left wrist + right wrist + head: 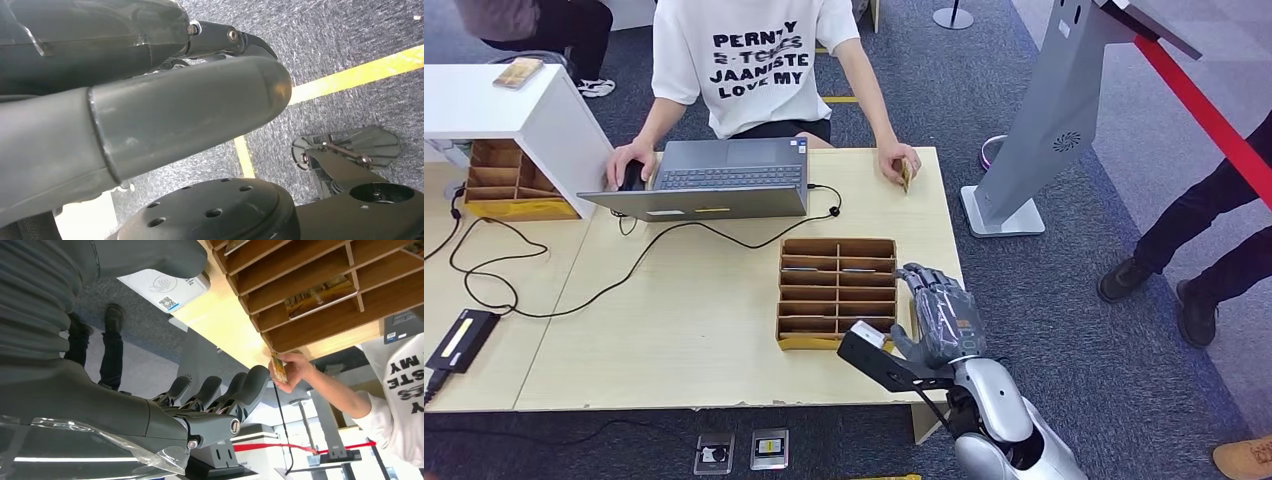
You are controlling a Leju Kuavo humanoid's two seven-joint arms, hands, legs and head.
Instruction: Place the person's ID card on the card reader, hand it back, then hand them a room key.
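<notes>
Early in the task, by the look of it. Grey many-fingered right hand [941, 318] raised at the light wooden desk [694, 340] edge, fingers extended and apart, holding nothing. Small yellowish ID card [906, 174] well beyond its fingertips, pinched in the person's hand [894, 160] (not yet passed over). White card reader [165, 287] just beside the hand. Brown slotted card box [836, 292] beside it too. Reading, returning and key handover all left. Left hand [150, 120] hanging over carpet; grip unclear.

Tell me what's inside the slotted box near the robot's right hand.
The box holds flat cards: the right wrist view shows one with a yellow scene in a slot, and others at the picture's edges. The head view shows pale strips in the upper slots; whether the lower slots hold anything cannot be told.
</notes>
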